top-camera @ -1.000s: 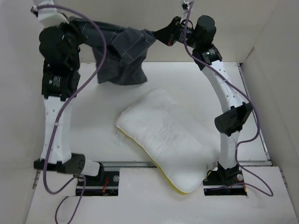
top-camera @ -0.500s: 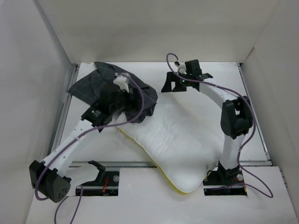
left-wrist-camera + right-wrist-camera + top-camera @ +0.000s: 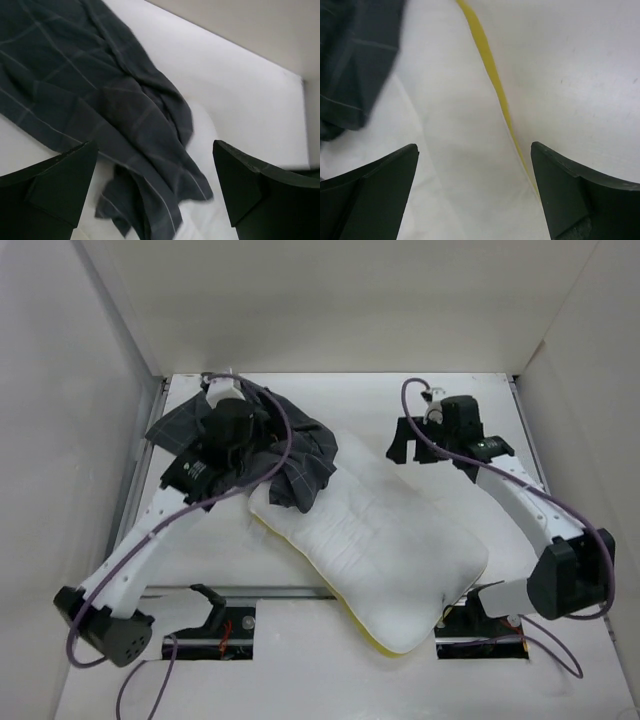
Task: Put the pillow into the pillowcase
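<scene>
Top external view: left gripper (image 3: 155, 145) and right gripper (image 3: 474, 146) gape wide, empty; best find the mouth of the pillowcase (image 3: 300, 455), crumpled over a corner of the pillow (image 3: 390, 530), and pinch one layer.

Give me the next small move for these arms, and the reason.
Probably lower the left pincer onto the pillowcase and close on an edge. It and the right pincer stand open, holding nothing, and the pillowcase lies crumpled, partly over the far left corner of the pillow, no mouth showing. It must be spread before the pillow goes in.
</scene>
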Available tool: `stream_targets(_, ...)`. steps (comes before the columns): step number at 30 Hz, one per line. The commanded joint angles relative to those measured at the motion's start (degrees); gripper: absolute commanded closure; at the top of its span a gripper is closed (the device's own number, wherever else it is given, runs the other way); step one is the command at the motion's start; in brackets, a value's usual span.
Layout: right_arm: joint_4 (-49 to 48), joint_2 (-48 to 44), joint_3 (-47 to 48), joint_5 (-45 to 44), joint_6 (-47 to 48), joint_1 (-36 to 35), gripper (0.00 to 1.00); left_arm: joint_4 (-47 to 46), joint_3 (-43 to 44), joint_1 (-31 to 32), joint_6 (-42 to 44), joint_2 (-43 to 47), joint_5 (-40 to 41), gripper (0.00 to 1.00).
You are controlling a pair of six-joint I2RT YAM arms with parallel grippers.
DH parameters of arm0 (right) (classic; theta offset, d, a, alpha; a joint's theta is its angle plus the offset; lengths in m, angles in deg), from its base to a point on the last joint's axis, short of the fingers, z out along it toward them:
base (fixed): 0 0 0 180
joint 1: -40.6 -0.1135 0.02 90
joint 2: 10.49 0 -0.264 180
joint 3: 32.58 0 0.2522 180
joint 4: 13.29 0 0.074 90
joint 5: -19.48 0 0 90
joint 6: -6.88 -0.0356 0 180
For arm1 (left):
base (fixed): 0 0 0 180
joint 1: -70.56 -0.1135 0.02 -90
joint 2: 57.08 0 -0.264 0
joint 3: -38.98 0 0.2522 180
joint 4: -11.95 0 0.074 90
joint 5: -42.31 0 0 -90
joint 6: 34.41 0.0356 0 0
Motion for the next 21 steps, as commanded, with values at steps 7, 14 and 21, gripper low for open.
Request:
stream_targets(7, -1.8, 14.2, -3.9, 4.3, 6.2, -9.2, 0.01, -3.0, 2.0, -23.9, 0.7, -18.8, -3.5, 0.0)
stream_targets(14, -1.2, 24.2, 2.2, -5.8, 2.0, -5.7, 1.0, -8.6, 3.7, -30.8, 2.6, -36.5, -11.1, 0.01)
stream_targets(21, 3.5, 20.4, 6.8, -14.5, 1.5, 0.6, 1.0, -4.9, 14.4, -31.4, 2.1, -56.4, -15.7, 0.59)
